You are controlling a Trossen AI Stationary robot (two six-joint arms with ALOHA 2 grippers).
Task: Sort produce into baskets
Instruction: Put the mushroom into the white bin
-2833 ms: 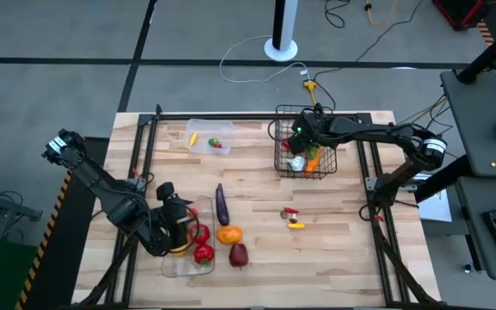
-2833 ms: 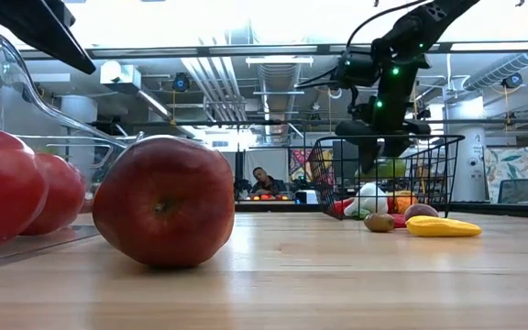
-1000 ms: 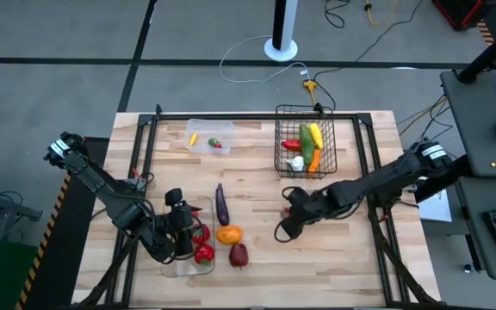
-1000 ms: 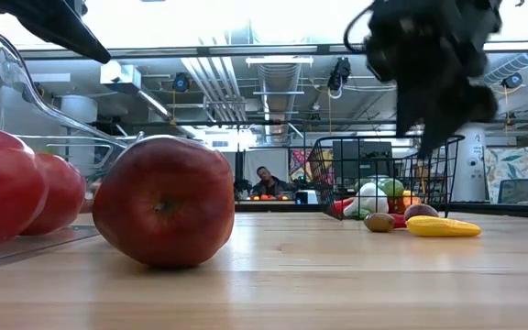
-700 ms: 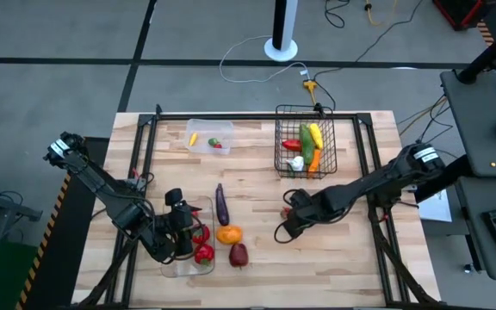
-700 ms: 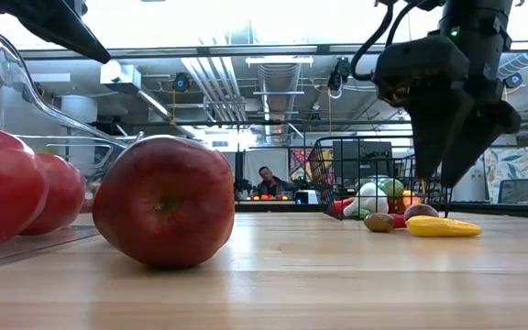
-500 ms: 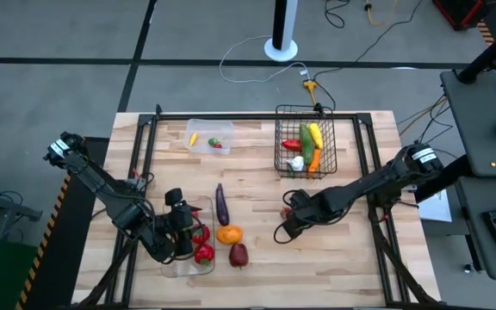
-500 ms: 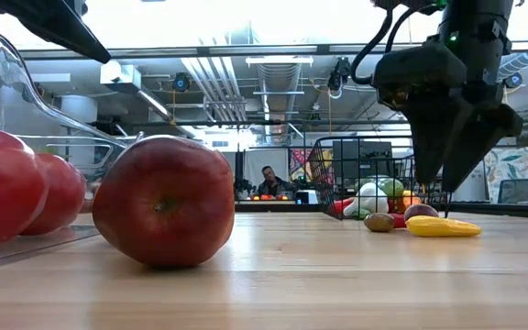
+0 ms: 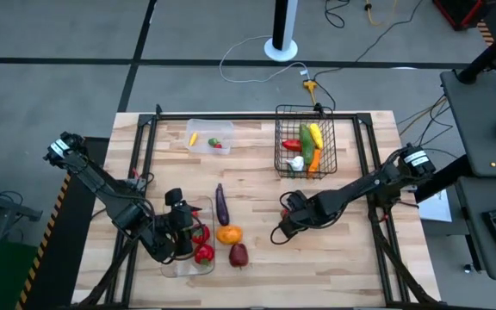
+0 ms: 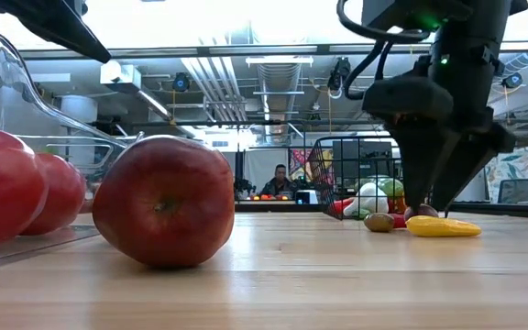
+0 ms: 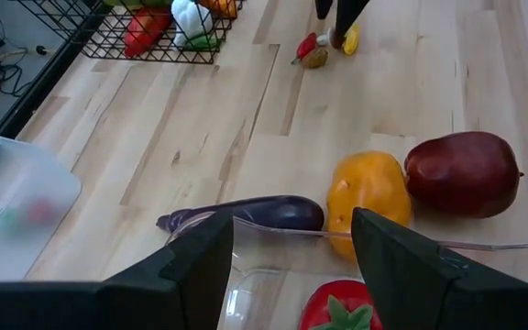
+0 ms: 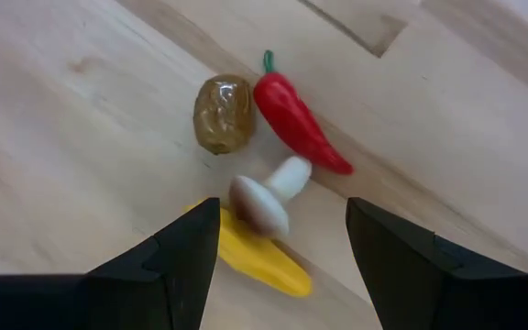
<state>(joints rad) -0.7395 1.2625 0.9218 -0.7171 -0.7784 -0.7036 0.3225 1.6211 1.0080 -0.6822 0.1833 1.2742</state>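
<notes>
My right gripper (image 12: 280, 209) hangs open, pointing down over a small cluster on the table: a mushroom (image 12: 266, 196), a yellow piece (image 12: 255, 261), a brown lump (image 12: 220, 115) and a red chili (image 12: 302, 126). Its fingers stand on either side of the mushroom, low above the wood (image 10: 436, 197). My left gripper (image 11: 291, 234) waits open over the long clear tray (image 9: 179, 267), which holds red produce (image 9: 202, 251). An eggplant (image 9: 221, 205), an orange pepper (image 9: 228, 233) and a dark red apple (image 9: 238, 254) lie beside the tray.
The black wire basket (image 9: 305, 151) stands at the far right with several pieces inside. The small clear tub (image 9: 209, 138) sits at the far middle with a yellow and a red piece. Bare wood lies near the front right.
My right gripper has come down toward the small cluster and tipped further downward, its fingers staying open. The produce outside the wire basket has not moved.
</notes>
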